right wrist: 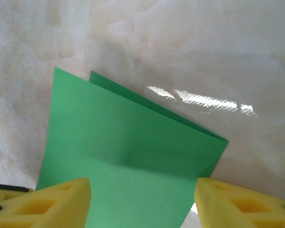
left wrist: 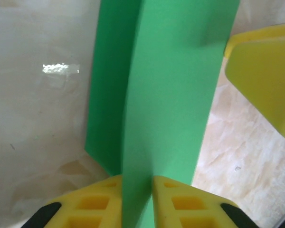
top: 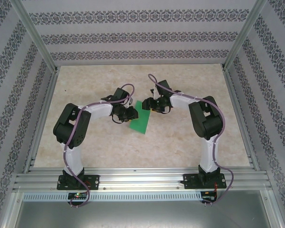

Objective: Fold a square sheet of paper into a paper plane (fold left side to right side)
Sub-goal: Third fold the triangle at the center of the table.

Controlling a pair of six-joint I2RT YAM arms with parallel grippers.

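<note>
Green paper [top: 141, 118] sits on the table [top: 109, 147] in the top view, in the middle between the two arms. The left end effector [top: 130, 113] is at its left edge and the right end effector [top: 154, 105] at its far right corner.

From the left wrist, the green paper [left wrist: 166, 95] rises as a bent strip, and the left end effector [left wrist: 137, 202] is still closing on it, with a yellow finger [left wrist: 92, 206] to each side.

From the right wrist, the green paper [right wrist: 133, 152] lies over the table [right wrist: 180, 47], one layer folded on another, with the lower layer's edge peeking out along the far side. The right end effector [right wrist: 142, 204] stands wide apart, its yellow fingers [right wrist: 47, 204] spread to either side of the sheet rather than closed on it.
</note>
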